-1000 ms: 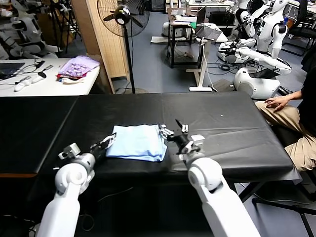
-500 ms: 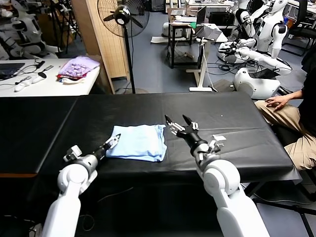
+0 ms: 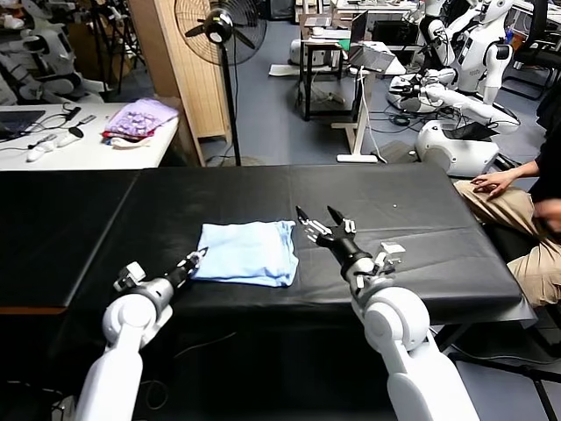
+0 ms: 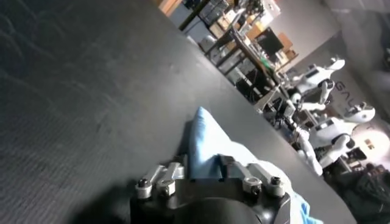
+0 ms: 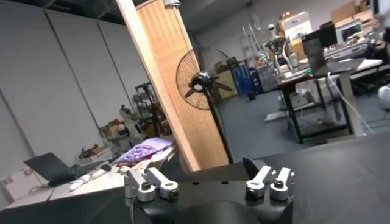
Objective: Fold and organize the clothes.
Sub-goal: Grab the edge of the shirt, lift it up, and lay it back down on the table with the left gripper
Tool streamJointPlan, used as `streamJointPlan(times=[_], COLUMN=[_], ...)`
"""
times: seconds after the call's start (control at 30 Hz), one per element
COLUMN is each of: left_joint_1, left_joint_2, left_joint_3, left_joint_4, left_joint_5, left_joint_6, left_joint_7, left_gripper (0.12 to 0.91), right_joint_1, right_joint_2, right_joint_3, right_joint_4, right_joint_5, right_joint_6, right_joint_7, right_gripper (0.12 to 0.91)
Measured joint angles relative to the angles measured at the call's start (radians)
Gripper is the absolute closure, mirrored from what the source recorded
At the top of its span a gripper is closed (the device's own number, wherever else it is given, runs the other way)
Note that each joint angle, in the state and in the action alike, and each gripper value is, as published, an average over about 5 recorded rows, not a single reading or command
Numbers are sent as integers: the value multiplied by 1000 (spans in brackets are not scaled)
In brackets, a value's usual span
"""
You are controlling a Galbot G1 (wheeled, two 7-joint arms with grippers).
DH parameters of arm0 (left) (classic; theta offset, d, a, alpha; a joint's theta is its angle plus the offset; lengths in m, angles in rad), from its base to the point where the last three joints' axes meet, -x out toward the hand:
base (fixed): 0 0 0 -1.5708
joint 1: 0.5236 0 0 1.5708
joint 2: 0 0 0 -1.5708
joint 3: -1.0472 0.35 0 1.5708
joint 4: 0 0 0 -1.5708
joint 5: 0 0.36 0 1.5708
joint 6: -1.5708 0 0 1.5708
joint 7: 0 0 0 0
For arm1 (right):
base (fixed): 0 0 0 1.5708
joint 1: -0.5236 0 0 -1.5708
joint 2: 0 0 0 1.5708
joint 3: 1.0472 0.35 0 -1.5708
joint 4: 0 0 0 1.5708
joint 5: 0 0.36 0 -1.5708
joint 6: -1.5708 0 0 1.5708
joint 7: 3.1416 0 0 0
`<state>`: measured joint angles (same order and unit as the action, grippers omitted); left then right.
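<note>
Table [image 3: 421, 210]: black cloth covers the surface before me.
T-shirt [image 3: 247, 252]: pale sky-blue, folded to a rough rectangle, lying flat near the table's front edge, left of centre.
Right gripper [image 3: 319, 221]: my fingers spread wide, raised just right of the T-shirt, gripping nothing.
Left gripper [image 3: 195, 259]: low at the T-shirt's near left corner, my fingers pinched on its blue edge [image 4: 204, 143].

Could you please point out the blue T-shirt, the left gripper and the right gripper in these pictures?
blue T-shirt [image 3: 245, 253], head view: middle of the folded cloth.
left gripper [image 3: 195, 260], head view: fingertips pinching the shirt's left edge.
right gripper [image 3: 317, 216], head view: between its spread fingertips, beside the shirt's right edge.
</note>
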<state>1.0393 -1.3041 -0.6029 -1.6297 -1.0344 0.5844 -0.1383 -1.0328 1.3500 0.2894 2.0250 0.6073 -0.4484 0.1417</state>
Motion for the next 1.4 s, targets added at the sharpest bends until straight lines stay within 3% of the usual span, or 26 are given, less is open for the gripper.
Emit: streamJointPlan(times=[0.2, 0.4, 0.6, 0.87, 1.07, 1.2, 1.4], left_joint_1=[13, 30, 40, 42, 58, 65, 31], left_joint_2=[17, 63, 151, 359, 476, 463, 347], left_joint_3=[24, 47, 40, 1, -11, 29, 159], left_joint_4=[-47, -93, -116, -119, -184, -270, -340], left_joint_5=[215, 546, 704, 832, 908, 861, 697], left_joint_6=[-39, -69, -91, -123, -80, -39, -24], left_joint_7=[7, 3, 4, 8, 5, -6, -37], left_gripper=[881, 884, 884, 884, 884, 884, 884], right_joint_1=[-18, -49, -71, -74, -74, -86, -105], right_joint_2=[7, 8, 11, 23, 31, 31, 23], right_joint_3=[6, 15, 17, 11, 10, 14, 28], right_joint_4=[-21, -30, -34, -44, -46, -40, -24], right_joint_5=[-138, -274, -332, -352, -357, -360, -361], right_joint_6=[-86, -131, -131, -130, -130, -130, -131], right_joint_7=[56, 51, 43, 42, 42, 41, 39], right_gripper=[227, 227, 227, 227, 227, 227, 227])
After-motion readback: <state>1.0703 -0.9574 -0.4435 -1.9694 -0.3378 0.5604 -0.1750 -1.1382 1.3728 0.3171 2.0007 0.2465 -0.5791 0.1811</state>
